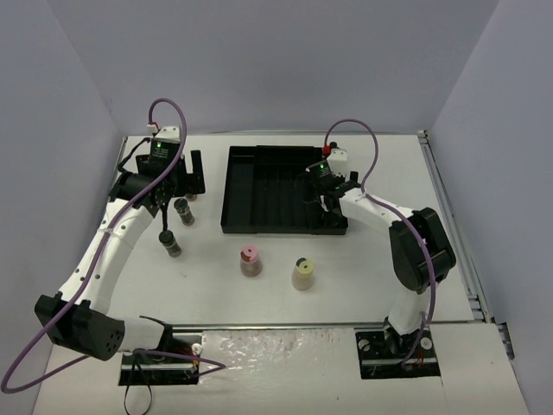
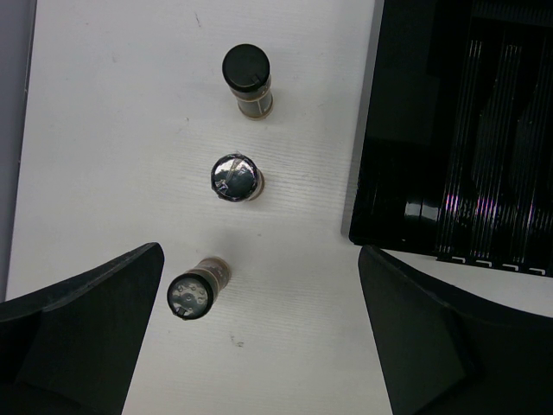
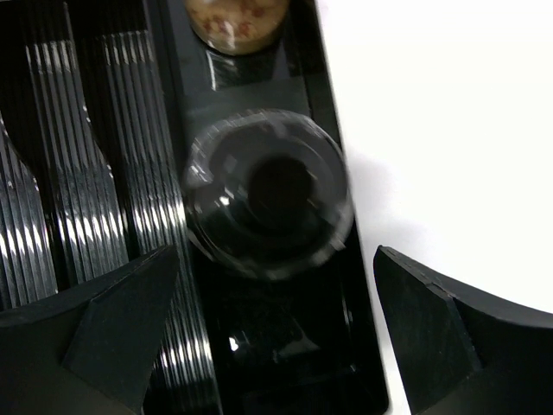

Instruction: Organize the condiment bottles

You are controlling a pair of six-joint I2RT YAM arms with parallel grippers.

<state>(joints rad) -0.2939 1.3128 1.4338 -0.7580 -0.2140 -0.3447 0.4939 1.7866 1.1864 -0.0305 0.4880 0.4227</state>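
Both arms were white with fat black joints. The left arm (image 1: 112, 251) had a long white tube with a row of tiny dark screws (image 1: 84, 271) along it, and a big round black joint (image 1: 82, 327) near the bottom. The right arm (image 1: 373, 210) had a chunky black block (image 1: 422, 251) in its middle. Each stood on a black plate (image 1: 399, 356) — held down with silver screws (image 1: 364, 344). A thin purple cable (image 1: 24, 350) looped out from the left arm, and a second purple cable (image 1: 367, 138) curved over the right one. Small green lights (image 1: 161, 145) glowed on the black wrists, with red bits (image 1: 328, 149) just above. The left gripper (image 2: 261, 251) and the right gripper (image 3: 276, 251) had flat black jaws shaped like wedges — dull and smooth.
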